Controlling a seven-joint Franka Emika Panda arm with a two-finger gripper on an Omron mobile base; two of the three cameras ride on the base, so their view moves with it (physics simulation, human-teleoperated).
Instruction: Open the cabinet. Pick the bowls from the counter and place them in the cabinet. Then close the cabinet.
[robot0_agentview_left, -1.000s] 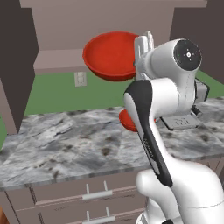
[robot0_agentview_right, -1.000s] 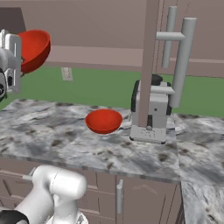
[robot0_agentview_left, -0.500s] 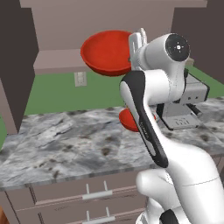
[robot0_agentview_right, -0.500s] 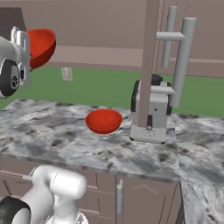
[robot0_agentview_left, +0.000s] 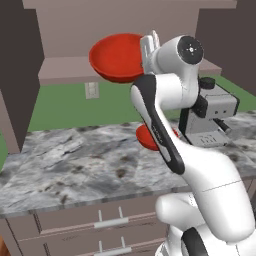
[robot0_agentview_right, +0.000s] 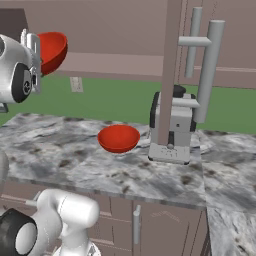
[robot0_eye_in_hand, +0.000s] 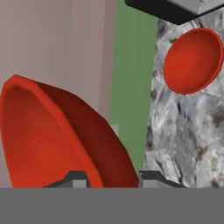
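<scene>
Left base view shows the gripper (robot0_agentview_left: 146, 50) raised high before the open cabinet (robot0_agentview_left: 125, 70), its jaws clamped on the rim of one red bowl (robot0_agentview_left: 118, 57), which has drifted left and slightly up since a second ago and now tilts on edge at the level of the cabinet floor. Right base view has the second bowl (robot0_agentview_right: 118, 138) unmoved on the counter (robot0_agentview_right: 75, 160) beside the coffee machine (robot0_agentview_right: 174, 126); the hand view shows the held bowl's rim (robot0_eye_in_hand: 52, 135) between the fingertips (robot0_eye_in_hand: 78, 178).

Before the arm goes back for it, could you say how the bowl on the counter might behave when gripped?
The bowl on the counter looks glossy, so probably slippery. Its shallow rounded shape may rock if nudged. It appears rigid, like the held bowl.
</scene>
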